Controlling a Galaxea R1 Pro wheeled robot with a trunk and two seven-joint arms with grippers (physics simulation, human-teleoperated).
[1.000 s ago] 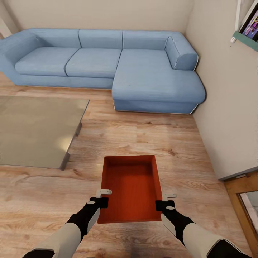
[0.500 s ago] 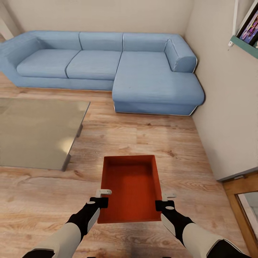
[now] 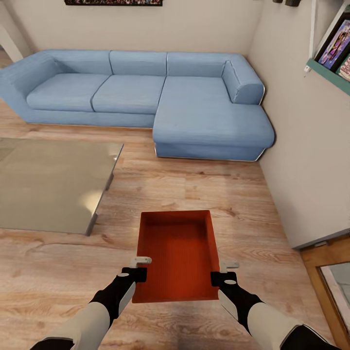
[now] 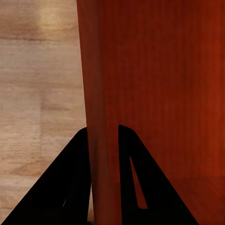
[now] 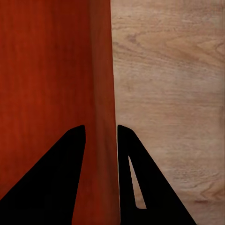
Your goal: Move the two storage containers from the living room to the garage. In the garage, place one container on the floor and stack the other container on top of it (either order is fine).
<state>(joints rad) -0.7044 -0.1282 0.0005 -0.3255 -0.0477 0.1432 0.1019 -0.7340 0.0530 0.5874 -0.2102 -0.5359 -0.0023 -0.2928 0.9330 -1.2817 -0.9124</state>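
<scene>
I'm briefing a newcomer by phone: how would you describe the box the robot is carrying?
Start at the blue corner sofa, then come down the light wood-plank floor toward the robot. Between its two arms is the storage container, each side wall pinched by a tool. It is the sole orange-red, lidless, ribbed box.

A grey low table (image 3: 48,184) stands near the blue sofa.
</scene>
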